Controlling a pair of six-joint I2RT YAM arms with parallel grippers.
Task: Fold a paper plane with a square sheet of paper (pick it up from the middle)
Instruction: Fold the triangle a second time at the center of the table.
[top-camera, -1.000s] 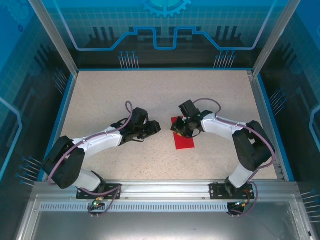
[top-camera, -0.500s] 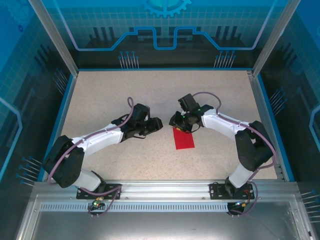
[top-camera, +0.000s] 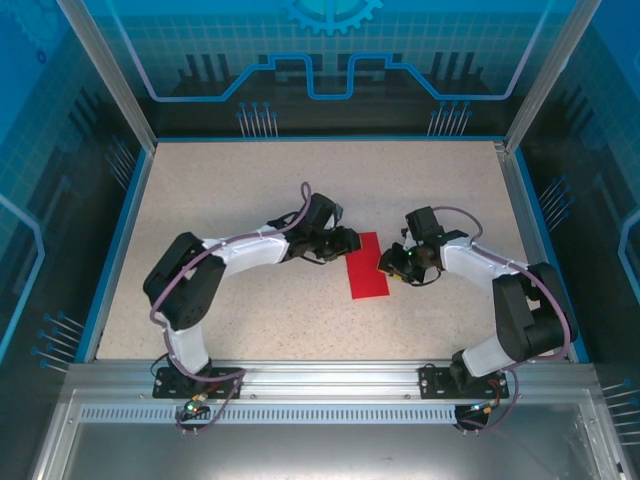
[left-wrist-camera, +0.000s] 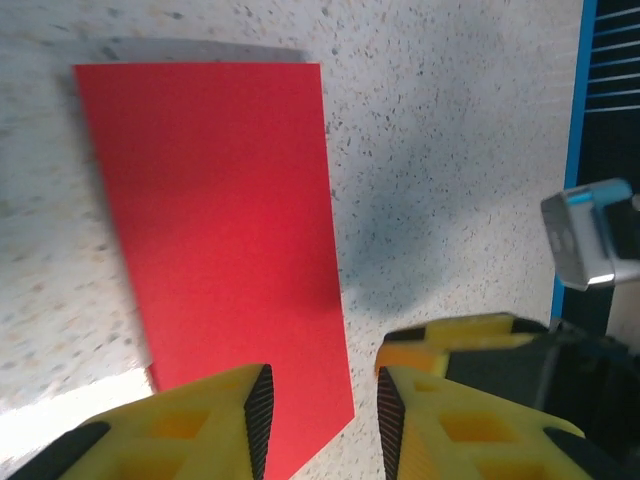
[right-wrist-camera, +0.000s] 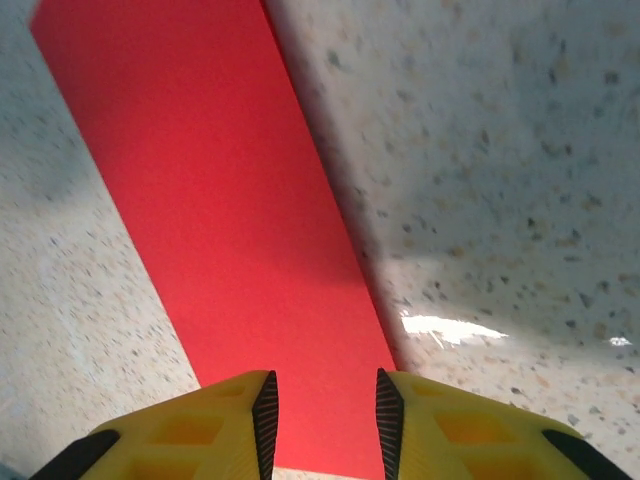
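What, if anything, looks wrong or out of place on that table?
Nothing stands out. The red paper lies flat on the table, a narrow strip slightly slanted, with no tear or crumple visible. The left gripper and right gripper sit open on either side of it.

No legible text, label, brand or number can be read on any surface. The only sign is a blue gear emblem (top-camera: 333, 12) printed on the rear enclosure panel (top-camera: 200, 60), well beyond the left hand (top-camera: 348, 240) and the right hand (top-camera: 389, 266). The top edge of the view cuts it off. Blue circuit-style line graphics (top-camera: 330, 80) run below it on the same panel.
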